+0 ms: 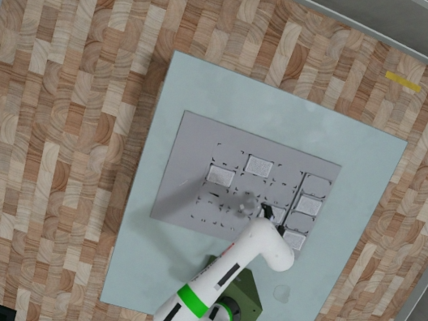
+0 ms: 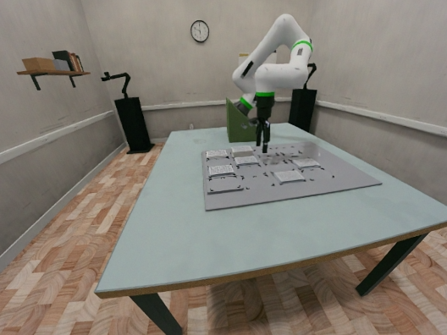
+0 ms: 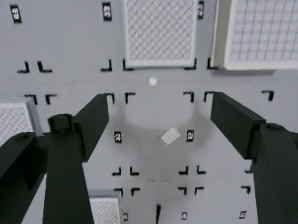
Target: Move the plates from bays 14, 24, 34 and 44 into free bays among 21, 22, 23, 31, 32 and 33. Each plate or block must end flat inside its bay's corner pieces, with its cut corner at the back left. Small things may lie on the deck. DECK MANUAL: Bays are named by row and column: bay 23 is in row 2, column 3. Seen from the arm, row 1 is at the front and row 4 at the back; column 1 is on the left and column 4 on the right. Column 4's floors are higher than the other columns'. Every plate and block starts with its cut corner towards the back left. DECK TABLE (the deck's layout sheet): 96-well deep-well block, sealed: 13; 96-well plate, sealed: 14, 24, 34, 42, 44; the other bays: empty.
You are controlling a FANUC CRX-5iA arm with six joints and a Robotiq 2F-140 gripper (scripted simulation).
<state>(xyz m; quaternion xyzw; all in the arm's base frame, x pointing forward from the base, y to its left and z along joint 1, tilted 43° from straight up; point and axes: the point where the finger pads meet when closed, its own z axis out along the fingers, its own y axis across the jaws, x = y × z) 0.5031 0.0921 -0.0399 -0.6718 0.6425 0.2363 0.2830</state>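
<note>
No text is legible. Small dark labels (image 3: 107, 11) on the deck (image 1: 174, 170) (image 2: 254, 196) (image 3: 65, 42) carry pale characters — possibly digits, though too blurred to read. Lettering on the white arm (image 1: 243, 251) (image 2: 279, 76) — red and dark — is likewise unresolved.
</note>
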